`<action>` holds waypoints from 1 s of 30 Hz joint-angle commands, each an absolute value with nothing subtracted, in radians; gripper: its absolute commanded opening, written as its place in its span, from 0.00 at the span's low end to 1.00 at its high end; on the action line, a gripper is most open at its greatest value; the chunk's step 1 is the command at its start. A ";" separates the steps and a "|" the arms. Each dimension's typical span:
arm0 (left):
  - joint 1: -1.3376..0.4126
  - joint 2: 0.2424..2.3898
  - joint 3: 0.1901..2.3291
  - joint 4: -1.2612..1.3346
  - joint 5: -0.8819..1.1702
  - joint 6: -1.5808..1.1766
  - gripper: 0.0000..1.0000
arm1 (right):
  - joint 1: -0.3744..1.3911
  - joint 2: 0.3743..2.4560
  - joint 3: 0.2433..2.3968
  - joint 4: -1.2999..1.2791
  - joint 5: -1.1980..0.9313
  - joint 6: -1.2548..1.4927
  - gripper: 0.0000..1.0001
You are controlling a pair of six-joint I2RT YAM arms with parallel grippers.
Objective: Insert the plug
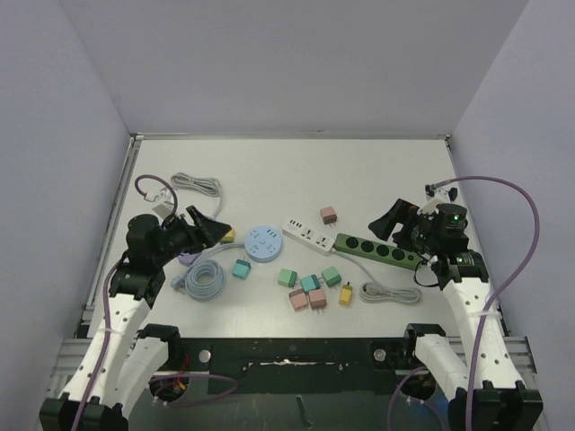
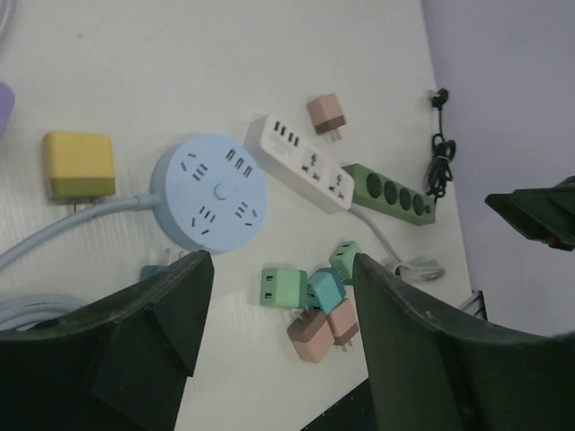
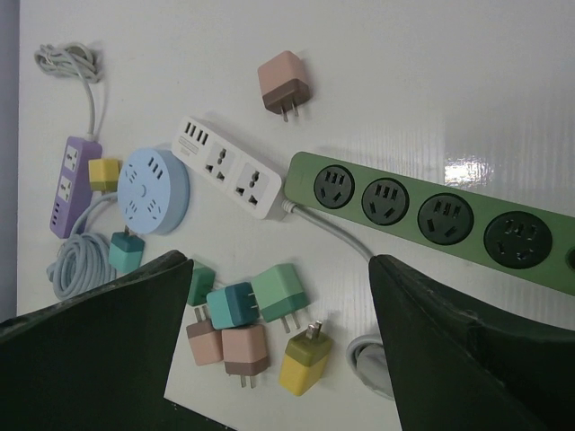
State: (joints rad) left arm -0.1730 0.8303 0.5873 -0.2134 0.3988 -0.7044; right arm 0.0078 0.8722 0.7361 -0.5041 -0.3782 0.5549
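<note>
Several small coloured plugs (image 1: 310, 285) lie loose at the table's middle: green (image 3: 283, 294), teal (image 3: 230, 304), two pink, and a yellow one (image 3: 305, 357). A lone pink plug (image 1: 328, 215) sits farther back. Around them lie a round blue socket (image 1: 263, 242), a white strip (image 1: 308, 234) and a green strip (image 1: 377, 250). My left gripper (image 1: 205, 224) hovers left of the round socket, open and empty (image 2: 280, 262). Above the green strip my right gripper (image 1: 388, 224) also stands open, with nothing between its fingers (image 3: 280, 262).
A purple strip (image 3: 67, 184) and a yellow plug (image 2: 79, 164) lie beside the round socket. A teal plug (image 1: 241, 268) and a coiled grey cable (image 1: 202, 278) sit front left. A white cable (image 1: 198, 186) lies at the back left, and another coil (image 1: 384, 292) front right.
</note>
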 commanded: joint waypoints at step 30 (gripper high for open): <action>-0.611 1.476 0.812 -0.406 -0.173 -0.642 0.51 | 0.082 0.992 0.628 -0.214 -0.446 0.600 0.80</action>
